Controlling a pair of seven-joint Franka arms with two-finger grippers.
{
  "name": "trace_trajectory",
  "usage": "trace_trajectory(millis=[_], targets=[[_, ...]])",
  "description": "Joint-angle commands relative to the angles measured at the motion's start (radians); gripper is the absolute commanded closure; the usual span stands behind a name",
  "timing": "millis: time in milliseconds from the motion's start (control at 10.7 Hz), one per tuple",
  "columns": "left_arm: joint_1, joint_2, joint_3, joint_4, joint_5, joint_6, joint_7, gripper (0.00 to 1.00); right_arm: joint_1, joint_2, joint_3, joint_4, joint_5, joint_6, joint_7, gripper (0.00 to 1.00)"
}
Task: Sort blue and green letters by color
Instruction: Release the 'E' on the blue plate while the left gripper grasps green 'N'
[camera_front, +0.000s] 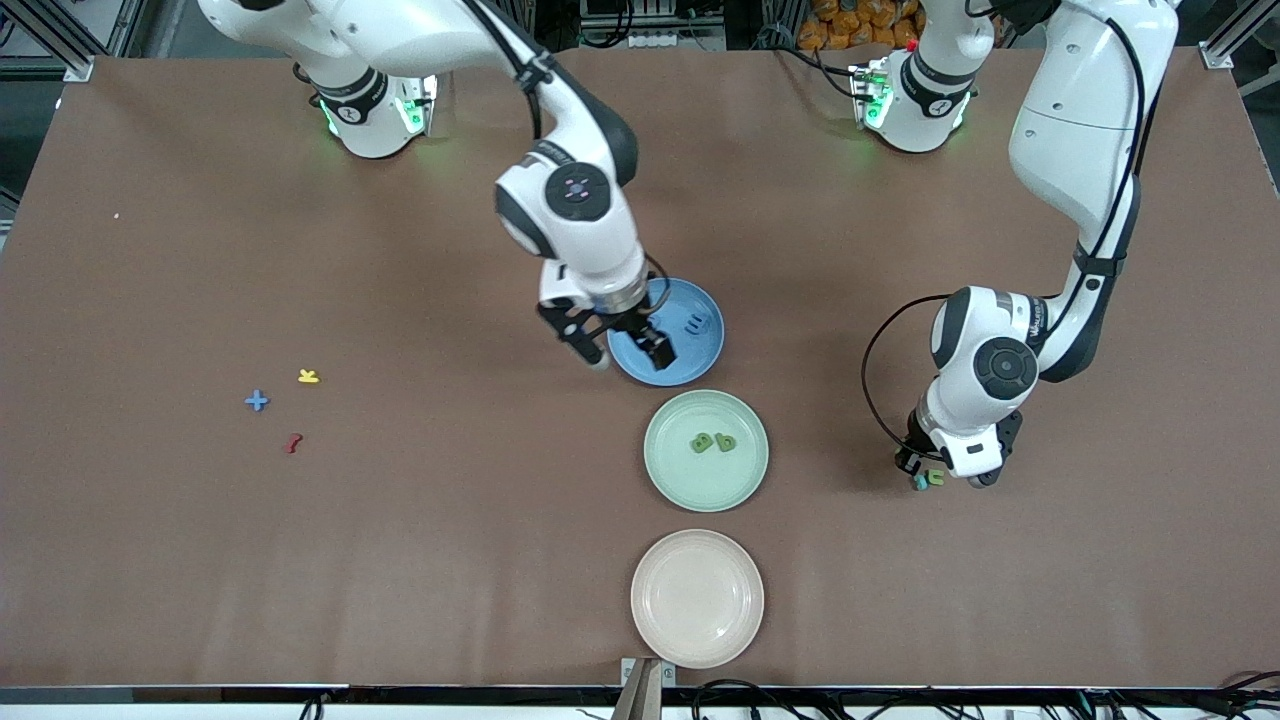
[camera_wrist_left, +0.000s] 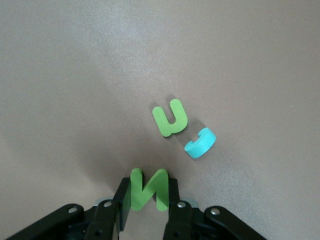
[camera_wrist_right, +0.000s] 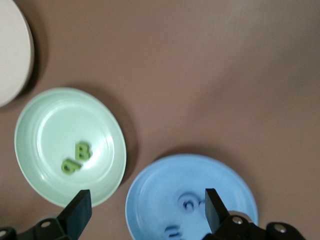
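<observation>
Brown tabletop spreading across the front view, carrying three plates in a row near the middle: blue plate (camera_front: 700, 355) farthest from the front camera, green plate (camera_front: 752, 450) next, cream plate (camera_front: 697, 598) nearest. Showing two green letters (camera_front: 712, 442) lying side by side in the green plate and two blue letters (camera_front: 696, 323) in the blue plate. Reaching in from its base, the right arm bending down so that the right gripper (camera_front: 628, 353) is hanging over the blue plate's rim, fingers spread, holding nothing. Folding at the elbow and pointing straight down, the left arm putting the left gripper (camera_front: 935, 478) low at the table toward its own end, with small green and light blue pieces showing at its tips. Lying well apart toward the right arm's end: blue plus shape (camera_front: 257, 401), yellow letter (camera_front: 308, 376), red squiggle (camera_front: 293, 442).

Looking through the left wrist view: left gripper (camera_wrist_left: 148, 192) clenching a green N (camera_wrist_left: 148, 189) between its fingers, face up; green u (camera_wrist_left: 171, 117) lying flat near it on the table, light blue letter (camera_wrist_left: 200, 143) just beside that.

Looking through the right wrist view: right gripper (camera_wrist_right: 145, 212) standing wide over the table between green plate (camera_wrist_right: 30, 175) and blue plate (camera_wrist_right: 150, 200), empty; two blue letters (camera_wrist_right: 182, 217) lying in the blue plate, green letters (camera_wrist_right: 76, 157) in the green one; cream plate (camera_wrist_right: 12, 50) at the edge. No readable writing showing anywhere.
</observation>
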Motion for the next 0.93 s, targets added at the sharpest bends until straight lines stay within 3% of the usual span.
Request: trace_trajectory(millis=[0, 467, 840], targets=[[-0.013, 0.002, 0.001, 0.007, -0.014, 0.014, -0.010, 1.00, -0.145, -0.116, 0.014, -0.033, -0.009, -0.140, -0.243, 0.00], [-0.041, -0.010, -0.002, 0.044, -0.017, 0.014, -0.018, 1.00, -0.487, -0.277, 0.014, -0.258, 0.008, -0.271, -0.867, 0.00], [-0.082, -0.011, -0.002, 0.119, -0.017, 0.014, -0.087, 1.00, -0.738, -0.258, -0.035, -0.342, 0.008, -0.246, -1.190, 0.00]])
